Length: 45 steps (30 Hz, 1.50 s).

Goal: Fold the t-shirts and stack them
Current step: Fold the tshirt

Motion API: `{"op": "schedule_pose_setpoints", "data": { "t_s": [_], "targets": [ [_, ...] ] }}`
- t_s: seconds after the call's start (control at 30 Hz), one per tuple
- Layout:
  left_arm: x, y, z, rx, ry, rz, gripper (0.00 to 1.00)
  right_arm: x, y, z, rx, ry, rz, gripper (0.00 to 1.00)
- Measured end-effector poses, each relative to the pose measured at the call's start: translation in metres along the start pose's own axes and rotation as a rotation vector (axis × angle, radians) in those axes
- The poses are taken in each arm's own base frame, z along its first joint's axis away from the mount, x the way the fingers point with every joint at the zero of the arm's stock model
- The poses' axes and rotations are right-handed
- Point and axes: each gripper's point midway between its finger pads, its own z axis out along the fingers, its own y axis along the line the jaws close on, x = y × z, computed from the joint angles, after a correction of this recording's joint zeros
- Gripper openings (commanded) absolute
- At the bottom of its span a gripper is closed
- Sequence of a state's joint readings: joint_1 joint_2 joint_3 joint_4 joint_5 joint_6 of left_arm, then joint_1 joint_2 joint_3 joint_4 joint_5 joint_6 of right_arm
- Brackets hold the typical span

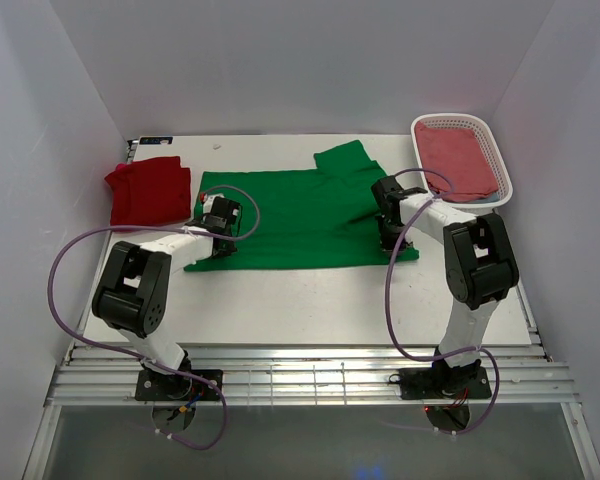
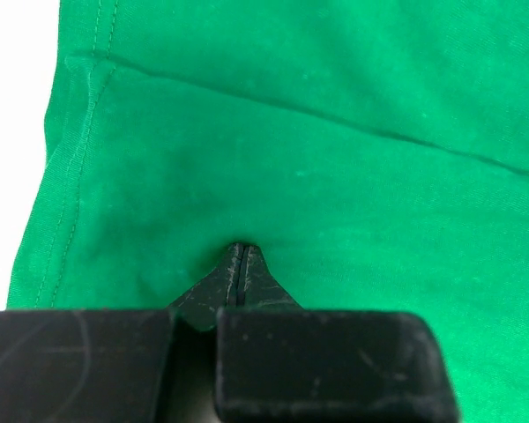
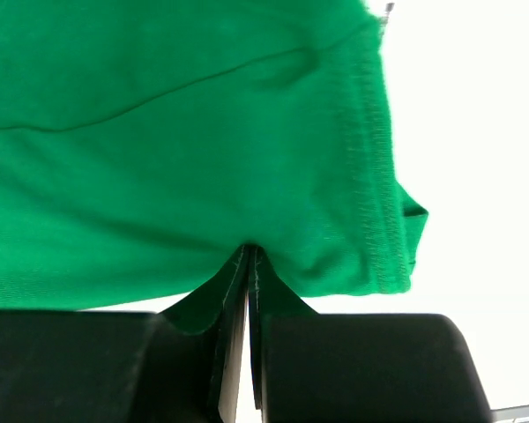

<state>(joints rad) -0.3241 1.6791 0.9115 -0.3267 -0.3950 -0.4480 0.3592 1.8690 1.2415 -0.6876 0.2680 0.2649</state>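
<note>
Both grippers down on the green shirt (image 1: 300, 215), one at each near corner.
Left arm (image 1: 135, 285) and right arm (image 1: 478, 258) both reach forward with wrists low. The left gripper (image 2: 239, 256) is pinched closed on fabric inside the left hem, and the right gripper (image 3: 249, 256) is pinched closed on fabric by the right hem. The shirt lies flat mid-table (image 1: 310, 300). Count: 2 arms; 1 green shirt; 1 red shirt (image 1: 150, 190), folded, far left; 1 basket (image 1: 505, 185), far right, holding 1 reddish cloth (image 1: 458, 158), possibly another shirt.
</note>
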Motion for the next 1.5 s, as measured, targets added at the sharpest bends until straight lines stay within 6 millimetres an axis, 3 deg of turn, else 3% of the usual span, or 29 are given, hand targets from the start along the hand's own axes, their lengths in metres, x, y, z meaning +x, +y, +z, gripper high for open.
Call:
{"op": "schedule_pose_setpoints", "data": {
  "t_s": [0.27, 0.37, 0.63, 0.77, 0.97, 1.23, 1.5],
  "targets": [
    [-0.001, -0.002, -0.003, 0.018, -0.001, 0.016, 0.00, -0.002, -0.010, 0.000, -0.006, 0.007, -0.009, 0.08],
    [-0.004, -0.002, -0.013, 0.041, -0.004, 0.030, 0.00, -0.007, -0.012, -0.005, -0.004, -0.007, -0.017, 0.08],
    [-0.074, -0.025, -0.050, 0.139, -0.157, -0.016, 0.00, -0.064, -0.007, -0.060, -0.074, -0.202, 0.010, 0.08],
    [-0.066, -0.031, -0.038, 0.148, -0.122, -0.002, 0.00, -0.073, 0.002, -0.059, -0.114, -0.208, 0.008, 0.08],
    [-0.011, -0.036, 0.003, 0.128, 0.052, 0.032, 0.00, -0.050, 0.016, -0.019, -0.146, -0.083, -0.010, 0.08],
    [-0.001, -0.032, -0.004, 0.137, 0.049, -0.030, 0.00, -0.006, 0.013, -0.002, -0.146, 0.019, -0.013, 0.08],
    [0.014, -0.019, -0.012, 0.110, 0.058, -0.074, 0.00, 0.037, 0.010, -0.015, -0.157, 0.044, 0.009, 0.08]
  ]
}}
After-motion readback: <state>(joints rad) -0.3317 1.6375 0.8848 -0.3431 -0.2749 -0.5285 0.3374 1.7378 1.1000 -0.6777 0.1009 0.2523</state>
